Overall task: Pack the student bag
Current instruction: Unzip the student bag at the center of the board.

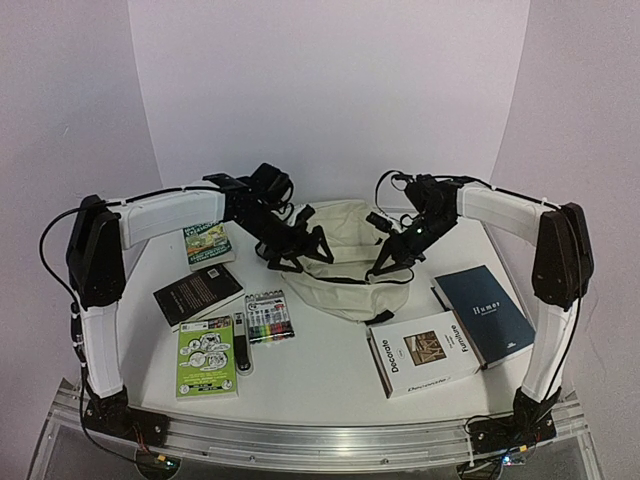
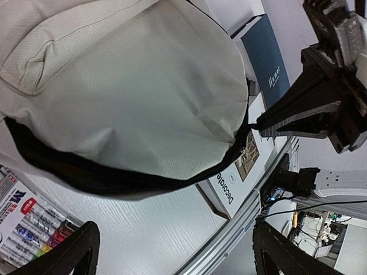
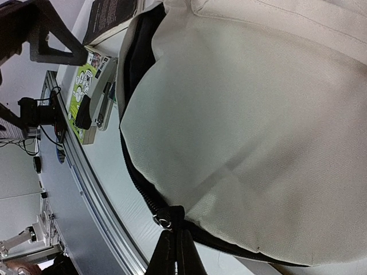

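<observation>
The student bag [image 1: 345, 262], cream fabric with a black zipper band, lies in the middle of the table between both arms. My left gripper [image 1: 298, 252] hangs open over the bag's left side. In the left wrist view its fingertips [image 2: 74, 252] stand wide apart above bare table, just below the bag [image 2: 126, 86], with nothing between them. My right gripper [image 1: 384, 268] is shut on the bag's black zipper edge at its right side. The right wrist view shows the closed gripper [image 3: 176, 252] pinching that edge beside a metal zipper ring [image 3: 163, 219]. The bag's inside is hidden.
Right of the bag lie a white "Decorate Furniture" book [image 1: 422, 352] and a blue "Humor" book [image 1: 487, 314]. On the left are a green-covered book [image 1: 208, 244], a black book [image 1: 197, 292], a marker pack [image 1: 268, 316], a green booklet [image 1: 207, 355] and a black and grey stapler.
</observation>
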Tool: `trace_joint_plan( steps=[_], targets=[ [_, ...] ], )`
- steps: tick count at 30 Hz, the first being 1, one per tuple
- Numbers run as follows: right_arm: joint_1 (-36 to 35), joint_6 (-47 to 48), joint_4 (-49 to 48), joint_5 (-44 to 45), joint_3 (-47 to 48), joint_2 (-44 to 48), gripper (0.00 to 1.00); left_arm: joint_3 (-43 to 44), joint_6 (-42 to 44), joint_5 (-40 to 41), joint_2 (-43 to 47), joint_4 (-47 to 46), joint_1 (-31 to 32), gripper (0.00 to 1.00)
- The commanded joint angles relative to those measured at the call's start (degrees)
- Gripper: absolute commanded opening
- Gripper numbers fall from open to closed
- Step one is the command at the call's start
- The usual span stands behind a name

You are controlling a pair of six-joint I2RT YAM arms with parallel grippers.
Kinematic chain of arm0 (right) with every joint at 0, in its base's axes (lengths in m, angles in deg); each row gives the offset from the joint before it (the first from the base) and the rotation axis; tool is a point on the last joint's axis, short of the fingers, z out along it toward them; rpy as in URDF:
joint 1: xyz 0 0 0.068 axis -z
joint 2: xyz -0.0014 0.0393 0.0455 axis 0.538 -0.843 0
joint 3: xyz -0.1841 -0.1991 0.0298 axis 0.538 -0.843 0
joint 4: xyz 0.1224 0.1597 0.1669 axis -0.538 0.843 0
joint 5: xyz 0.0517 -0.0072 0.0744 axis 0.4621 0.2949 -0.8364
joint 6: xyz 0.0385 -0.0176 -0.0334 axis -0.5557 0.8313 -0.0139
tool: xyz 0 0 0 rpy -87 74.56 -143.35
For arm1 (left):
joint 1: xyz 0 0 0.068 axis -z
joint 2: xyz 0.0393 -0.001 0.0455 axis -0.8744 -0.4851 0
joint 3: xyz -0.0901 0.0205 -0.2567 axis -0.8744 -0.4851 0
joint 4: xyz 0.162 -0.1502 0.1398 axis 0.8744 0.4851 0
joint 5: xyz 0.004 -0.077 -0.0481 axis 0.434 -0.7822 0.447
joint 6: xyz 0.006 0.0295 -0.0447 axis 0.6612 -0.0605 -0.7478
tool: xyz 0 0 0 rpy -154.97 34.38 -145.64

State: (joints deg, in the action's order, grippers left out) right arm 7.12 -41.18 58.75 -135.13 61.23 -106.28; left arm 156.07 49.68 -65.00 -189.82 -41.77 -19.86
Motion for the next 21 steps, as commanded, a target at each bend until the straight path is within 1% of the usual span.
trace_joint_plan(
  steps=[1, 3, 4, 5, 6, 10, 12, 14, 17, 21],
  targets=[
    [0.02, -0.81, -0.97, 0.0, 0.93, -0.07, 0.0, 4.15, -2.08, 1.71, -4.39, -0.34, 0.36, 0.93],
    [0.13, -0.7, -0.92, 0.48, 0.81, 0.04, 0.0, 5.13, -2.58, 2.36, -6.13, 1.53, 0.52, 0.88],
    [0.26, -0.71, -0.86, 0.62, 0.66, 0.06, 0.0, 5.45, -2.76, 3.01, -7.17, 2.97, 0.54, 0.83],
    [0.63, -0.73, -0.8, 0.66, 0.33, 0.25, 0.0, 5.44, -2.87, 3.67, -7.88, 4.04, 0.48, 0.75],
    [1.02, -0.77, -0.79, 0.71, -0.02, 0.47, 0.0, 5.19, -3.01, 4.31, -8.22, 4.55, 0.35, 0.67],
    [4.43, -1.24, -0.46, 1.27, -1.16, 0.92, 0.0, 1.6, -4.12, 5.77, -6.41, 3.53, -0.83, 0.15],
    [6.89, -1.74, -0.36, 1.42, -2.28, 1.1, 0.0, -0.52, -4.18, 6.57, -5.15, 3.55, -1.74, 0.02],
    [9.01, -2.12, -0.2, 2.2, -3.66, 1.18, 0.0, -1.93, -3.6, 7.43, -4.23, 4.41, -2.67, 0.0],
    [11.19, -1.95, 0.74, 3.19, -6.27, 1.22, 0.0, -4.36, -3.05, 8.42, -2.64, 4.58, -4.18, 0.0],
    [13.68, 0.62, 3.28, 3.55, -8.47, 1.3, 0.0, -8.55, -2.77, 9.11, -0.1, 3.9, -7.63, 0.0]
  ],
)
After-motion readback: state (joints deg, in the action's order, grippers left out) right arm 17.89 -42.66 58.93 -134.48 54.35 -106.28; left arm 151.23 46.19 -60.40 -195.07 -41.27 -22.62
